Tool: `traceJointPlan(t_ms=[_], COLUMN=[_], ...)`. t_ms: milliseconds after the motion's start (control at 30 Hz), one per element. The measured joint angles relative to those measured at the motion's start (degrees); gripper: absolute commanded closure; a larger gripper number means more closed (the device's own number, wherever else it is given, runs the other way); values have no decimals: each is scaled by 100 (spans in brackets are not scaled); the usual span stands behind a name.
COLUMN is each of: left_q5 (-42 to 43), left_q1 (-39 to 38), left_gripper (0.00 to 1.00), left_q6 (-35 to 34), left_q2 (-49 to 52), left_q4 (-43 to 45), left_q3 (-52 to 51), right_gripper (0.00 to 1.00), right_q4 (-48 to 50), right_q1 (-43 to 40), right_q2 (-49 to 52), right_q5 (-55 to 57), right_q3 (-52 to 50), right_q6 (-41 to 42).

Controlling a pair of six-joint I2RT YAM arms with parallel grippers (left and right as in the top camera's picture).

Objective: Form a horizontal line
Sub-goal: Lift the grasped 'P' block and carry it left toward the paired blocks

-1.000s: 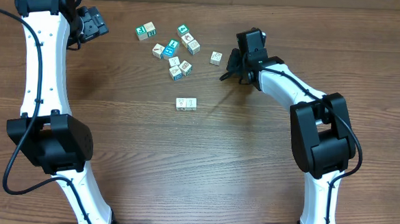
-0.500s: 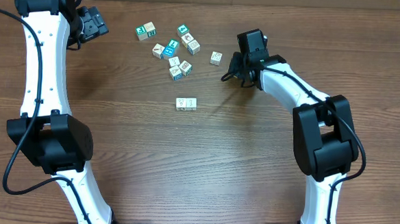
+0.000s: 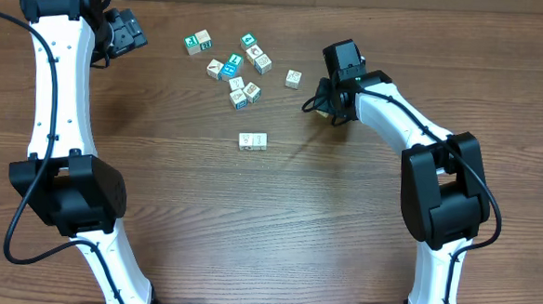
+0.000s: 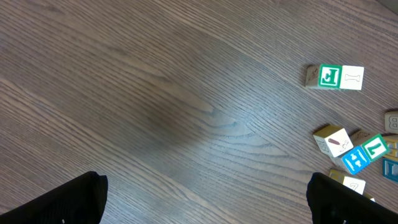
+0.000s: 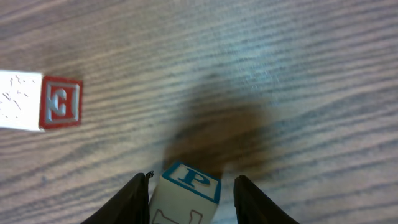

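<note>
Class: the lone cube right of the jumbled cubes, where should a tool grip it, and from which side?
Probably from above, closing on two opposite side faces of the lone cube: it sits flat on the table, apart from the jumbled cubes, so its sides are free.

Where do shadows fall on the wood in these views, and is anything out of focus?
Right wrist: a dark shadow on the table beyond the blue P cube in the right gripper. Left wrist: a broad soft shadow; the fingertips blurred. Overhead: evenly lit, sharp.
</note>
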Motion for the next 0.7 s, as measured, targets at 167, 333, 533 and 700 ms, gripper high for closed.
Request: traceJointPlan(t_ms=[167, 333, 533, 700], left_q5=[0, 0, 0, 0], left_q1=[0, 0, 0, 0], left_gripper=[0, 0, 0, 0], left_q6=[0, 0, 0, 0], left_q2=[0, 0, 0, 0], left_q4=[0, 0, 0, 0], left_q3=[0, 0, 0, 0], right_gripper=[58, 58, 66, 72], right_q4=[-330, -374, -398, -424], right_q1=[0, 0, 0, 0], right_q2=[-4, -4, -4, -4], right_q5=[-87, -144, -151, -149], right_q3=[0, 0, 0, 0], right_q6=[-2, -9, -22, -24])
